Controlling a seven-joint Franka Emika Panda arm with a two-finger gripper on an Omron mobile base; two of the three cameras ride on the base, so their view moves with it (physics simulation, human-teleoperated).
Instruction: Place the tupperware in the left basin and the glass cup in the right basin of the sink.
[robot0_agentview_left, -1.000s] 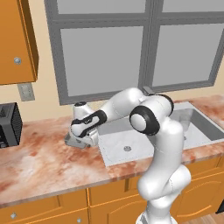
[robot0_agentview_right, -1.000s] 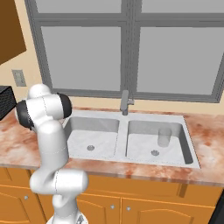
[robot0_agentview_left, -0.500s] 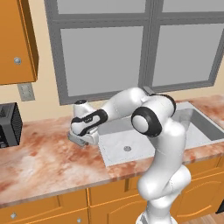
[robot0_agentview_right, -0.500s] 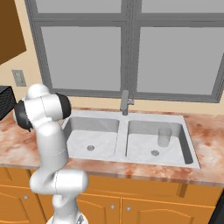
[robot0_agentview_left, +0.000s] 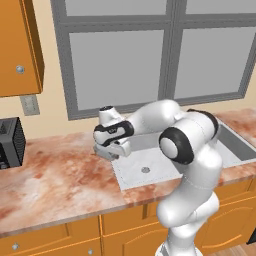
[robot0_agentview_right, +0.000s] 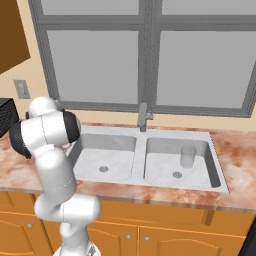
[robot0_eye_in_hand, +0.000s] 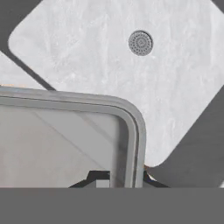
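tupperware: shallow grey rectangular open tray (robot0_eye_in_hand: 65, 140), held off the counter over the far-left corner of the left basin (robot0_eye_in_hand: 109, 65), a pale grey marbled bowl with round drain.
gripper: two dark fingers (robot0_eye_in_hand: 118, 177) pinching the tray's rim wall.
glass cup: clear tumbler (robot0_agentview_right: 188, 156), upright in the right basin (robot0_agentview_right: 175, 160).
step: tray transfer, probably near release.
next: carry further over the bowl, lower, then open.

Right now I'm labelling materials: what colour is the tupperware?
Plain grey; the tupperware shows best in the hand view.
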